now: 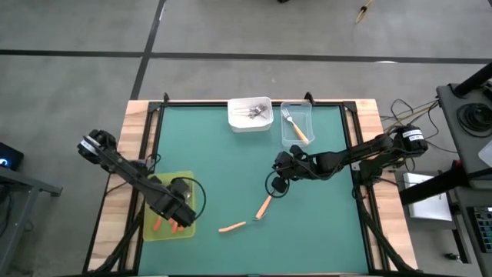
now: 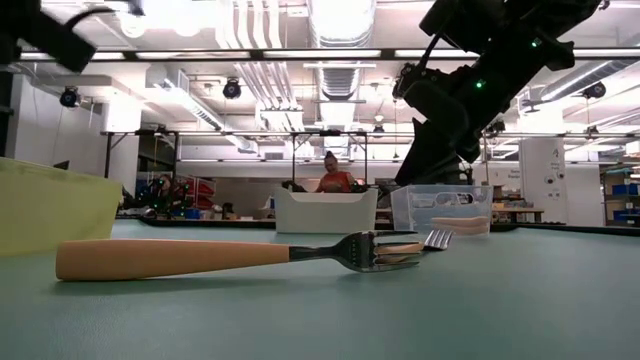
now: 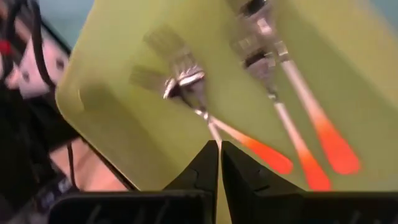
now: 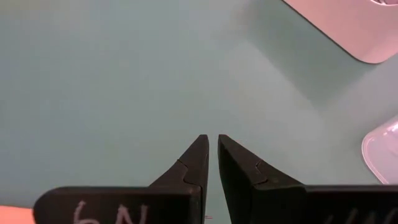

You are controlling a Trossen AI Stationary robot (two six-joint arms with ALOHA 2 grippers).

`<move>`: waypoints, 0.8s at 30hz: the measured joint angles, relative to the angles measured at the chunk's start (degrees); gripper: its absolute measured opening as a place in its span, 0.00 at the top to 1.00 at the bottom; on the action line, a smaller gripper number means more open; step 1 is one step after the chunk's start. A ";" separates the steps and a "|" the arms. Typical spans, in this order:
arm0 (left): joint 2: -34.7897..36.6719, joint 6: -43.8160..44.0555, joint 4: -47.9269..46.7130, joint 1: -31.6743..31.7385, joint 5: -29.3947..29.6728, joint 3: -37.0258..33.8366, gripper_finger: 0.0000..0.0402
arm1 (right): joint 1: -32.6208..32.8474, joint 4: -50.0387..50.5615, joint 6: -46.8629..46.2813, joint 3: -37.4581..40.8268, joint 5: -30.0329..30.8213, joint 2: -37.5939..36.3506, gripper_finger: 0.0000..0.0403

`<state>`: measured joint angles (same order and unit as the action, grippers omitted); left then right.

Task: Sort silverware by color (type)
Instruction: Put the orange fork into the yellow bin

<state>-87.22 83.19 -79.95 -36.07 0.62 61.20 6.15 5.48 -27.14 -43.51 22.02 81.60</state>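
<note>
The left gripper (image 3: 219, 163) hangs over the green tray (image 1: 186, 178) at the bench's front-left corner, jaws pressed together and holding nothing; four red-orange forks (image 3: 311, 134) lie in the tray beneath it. That colour looks dropped off. The right gripper (image 4: 211, 163), likewise closed and empty, hovers over bare mat right of centre. Two light orange forks (image 1: 264, 206) lie loose near the front edge, just in front of it. Next, I judge, it must open, descend and pinch one handle. At the back edge stand a white tray (image 1: 250, 123) and a clear tray (image 1: 295, 111) already holding forks. Nothing blocks the way.
</note>
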 joint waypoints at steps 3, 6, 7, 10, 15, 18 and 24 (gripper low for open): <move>0.00 3.88 1.11 0.21 -2.62 -3.20 1.00 | -0.04 0.00 0.06 0.00 0.02 0.00 0.93; 0.02 4.56 3.37 0.19 -4.66 -5.62 1.00 | -0.07 -0.17 0.20 0.02 0.46 0.00 0.93; 0.02 4.85 3.88 0.19 -4.96 -6.24 1.00 | -0.07 -0.22 0.22 0.02 0.46 0.00 0.93; 0.02 6.00 6.38 0.19 -5.17 -8.00 1.00 | -0.07 -0.20 0.22 0.02 0.48 0.02 0.93; 0.02 7.39 9.85 0.18 -5.16 -9.96 1.00 | -0.07 -0.20 0.31 0.02 0.47 0.02 0.93; 0.02 7.40 11.32 0.19 -5.15 -10.96 1.00 | -0.07 -0.20 0.46 0.02 0.48 0.02 0.93; 0.02 7.98 12.95 0.19 -5.22 -14.00 0.93 | -0.17 -0.20 0.97 0.02 0.50 0.02 0.93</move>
<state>-87.20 91.18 -67.00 -35.88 -4.60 47.19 5.98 5.28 -26.17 -43.48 22.52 81.62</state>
